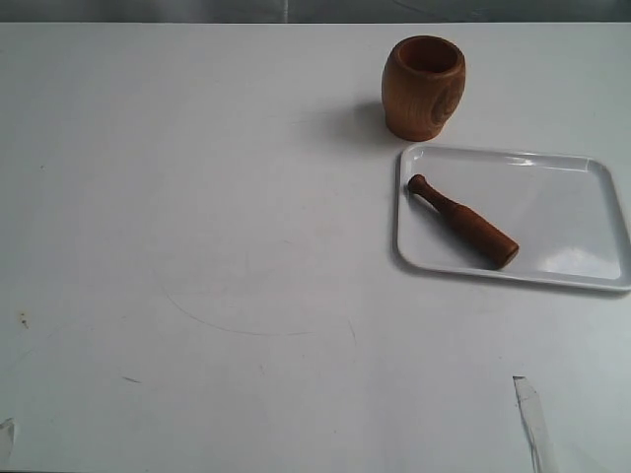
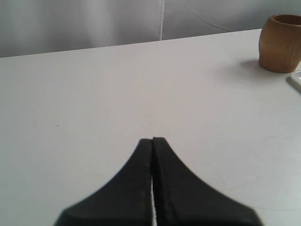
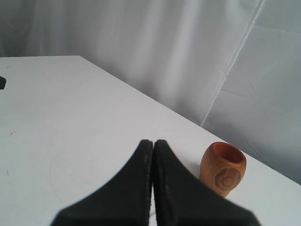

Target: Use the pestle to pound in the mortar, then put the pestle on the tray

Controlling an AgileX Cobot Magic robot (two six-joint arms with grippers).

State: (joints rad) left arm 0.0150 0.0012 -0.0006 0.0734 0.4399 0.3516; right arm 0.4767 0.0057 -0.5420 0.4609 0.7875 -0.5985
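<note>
We see the left hand as two matte black fingers. Each is a wedge, broad at the base and curving in to a narrow, blunt tip, with only a hairline seam between them. We note fine ridging along one outer edge. The right hand looks alike: plain black, with the same curved taper and thin seam.
</note>
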